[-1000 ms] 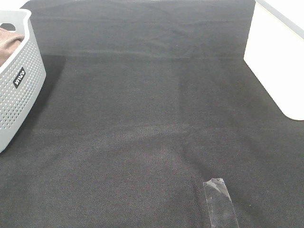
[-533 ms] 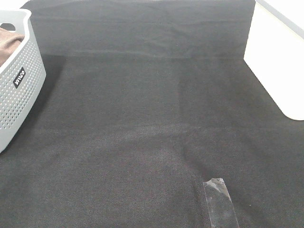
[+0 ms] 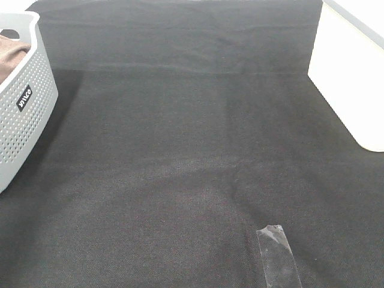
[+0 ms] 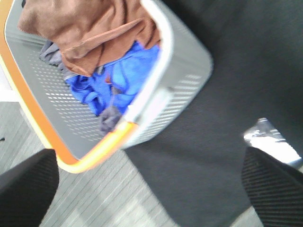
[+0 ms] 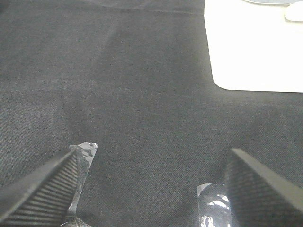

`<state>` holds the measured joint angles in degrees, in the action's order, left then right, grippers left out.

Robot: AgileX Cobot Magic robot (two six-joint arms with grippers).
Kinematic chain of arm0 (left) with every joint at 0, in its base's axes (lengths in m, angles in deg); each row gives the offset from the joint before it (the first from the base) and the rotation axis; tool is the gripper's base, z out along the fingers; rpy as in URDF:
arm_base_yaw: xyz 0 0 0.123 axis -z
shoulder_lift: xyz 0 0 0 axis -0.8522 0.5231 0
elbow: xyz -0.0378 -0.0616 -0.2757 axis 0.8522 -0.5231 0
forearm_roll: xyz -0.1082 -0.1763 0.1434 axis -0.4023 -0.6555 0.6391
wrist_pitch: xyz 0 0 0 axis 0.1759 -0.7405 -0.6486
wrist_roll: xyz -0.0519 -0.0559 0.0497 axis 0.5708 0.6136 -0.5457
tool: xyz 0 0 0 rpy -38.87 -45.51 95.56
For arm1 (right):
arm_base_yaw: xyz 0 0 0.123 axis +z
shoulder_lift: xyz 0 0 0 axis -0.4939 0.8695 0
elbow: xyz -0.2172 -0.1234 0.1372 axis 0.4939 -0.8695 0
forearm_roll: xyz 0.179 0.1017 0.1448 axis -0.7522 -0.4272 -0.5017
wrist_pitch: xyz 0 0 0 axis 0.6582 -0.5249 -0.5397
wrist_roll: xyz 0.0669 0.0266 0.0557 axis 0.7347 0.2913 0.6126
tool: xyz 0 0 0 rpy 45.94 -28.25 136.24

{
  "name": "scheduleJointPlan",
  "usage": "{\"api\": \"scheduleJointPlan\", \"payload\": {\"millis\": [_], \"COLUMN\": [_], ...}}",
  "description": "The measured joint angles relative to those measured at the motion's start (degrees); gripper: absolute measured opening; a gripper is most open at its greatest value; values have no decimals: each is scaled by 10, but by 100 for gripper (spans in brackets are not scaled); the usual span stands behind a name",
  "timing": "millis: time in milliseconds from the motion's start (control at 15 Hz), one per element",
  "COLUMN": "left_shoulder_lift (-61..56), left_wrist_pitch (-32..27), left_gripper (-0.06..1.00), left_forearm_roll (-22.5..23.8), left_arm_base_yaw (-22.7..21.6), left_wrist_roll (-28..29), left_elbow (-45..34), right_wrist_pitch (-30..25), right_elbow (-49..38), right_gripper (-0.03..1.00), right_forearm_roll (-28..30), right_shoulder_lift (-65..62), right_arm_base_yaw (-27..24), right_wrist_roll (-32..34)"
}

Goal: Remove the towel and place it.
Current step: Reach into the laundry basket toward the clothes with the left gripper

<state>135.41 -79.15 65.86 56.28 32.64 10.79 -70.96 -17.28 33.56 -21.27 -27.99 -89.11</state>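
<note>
1. The towel (image 4: 90, 33) lies crumpled in the grey perforated laundry basket (image 4: 184, 80), on top of a blue cloth (image 4: 118, 78) and a small grey cloth (image 4: 110, 118). In the high view only a brown corner of it (image 3: 11, 57) shows over the basket's rim, at the far left edge of the tabletop (image 3: 180, 150).
2. The left jaws stand wide apart and hold nothing. The left wrist view looks down into the basket from above and beside it, and neither jaw touches the towel or the basket.
3. The right jaws are also spread wide and empty. They hang over the black cloth covering the tabletop, near a strip of clear tape (image 3: 277, 255) and well apart from the basket. A white board (image 3: 348, 78) lies at the right edge.
4. Neither arm shows in the high view, so both appear to sit back from the middle of the tabletop.
5. As I judge it, no part of the task is done: the towel is not gripped, not lifted and not laid down.
6. What is left is the whole job: bring the left jaws down onto a fold of the towel, close on it, draw it out clear of the blue cloth, and set it on the open tabletop.
7. The towel lies over the other cloths, so one of them could be dragged out with it.
</note>
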Motion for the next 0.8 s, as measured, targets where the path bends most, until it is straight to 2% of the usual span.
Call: {"api": "scheduleJointPlan", "payload": {"millis": [67, 267, 467, 600, 667, 800], "left_shoulder_lift": [104, 284, 435, 506, 506, 565], "left_wrist_pitch": [1, 1, 1, 3, 3, 22], "left_gripper": [99, 99, 99, 99, 99, 98], "left_forearm_roll": [20, 43, 77, 85, 85, 88], "left_arm_base_yaw": [0, 0, 0, -7, -7, -44], "left_wrist_roll": [-15, -55, -92, -120, -120, -182], "left_elbow": [88, 240, 343, 375, 375, 382], "right_wrist_pitch": [0, 0, 0, 0, 0, 0], "right_elbow": [0, 0, 0, 0, 0, 0], "right_gripper": [77, 77, 77, 77, 77, 77], "right_forearm_roll": [0, 0, 0, 0, 0, 0], "right_shoulder_lift": [0, 0, 0, 0, 0, 0], "right_arm_base_yaw": [0, 0, 0, 0, 0, 0], "right_wrist_roll": [0, 0, 0, 0, 0, 0]}}
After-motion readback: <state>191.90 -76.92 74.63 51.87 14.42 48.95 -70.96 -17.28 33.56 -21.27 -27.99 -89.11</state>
